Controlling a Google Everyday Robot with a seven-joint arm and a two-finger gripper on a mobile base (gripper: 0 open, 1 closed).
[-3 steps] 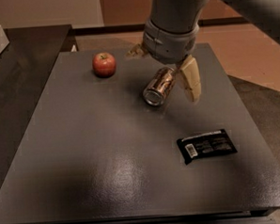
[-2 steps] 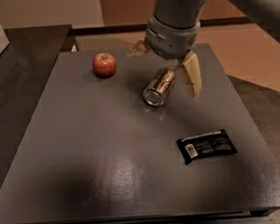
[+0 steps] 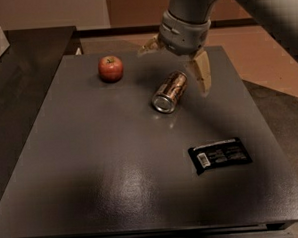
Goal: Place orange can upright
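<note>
Table (image 3: 91,169): flat, dark, slightly glossy, so a round thing can roll or skid on it.
Hand (image 3: 174,69): hangs over the far-middle of the table just above the can, fingers spread wide, one to each side, holding nothing.
Orange can (image 3: 170,92): lies on its side, silver end toward the camera and angled left, touching nothing but the table. My read is that it's thin metal, light, rigid enough for a moderate pinch, and dents if squeezed hard. The wall is smooth, so it's likely to slip or roll away if only one finger lands first. Best hold: across the body at mid-length, fingers square to the axis, then tip it onto one end. It's the only container here. Can't tell if it's full, empty or opened.
Black packet (image 3: 220,156): flat, near-right, well apart from the can.
Apple (image 3: 110,69): far-left, well apart.
</note>
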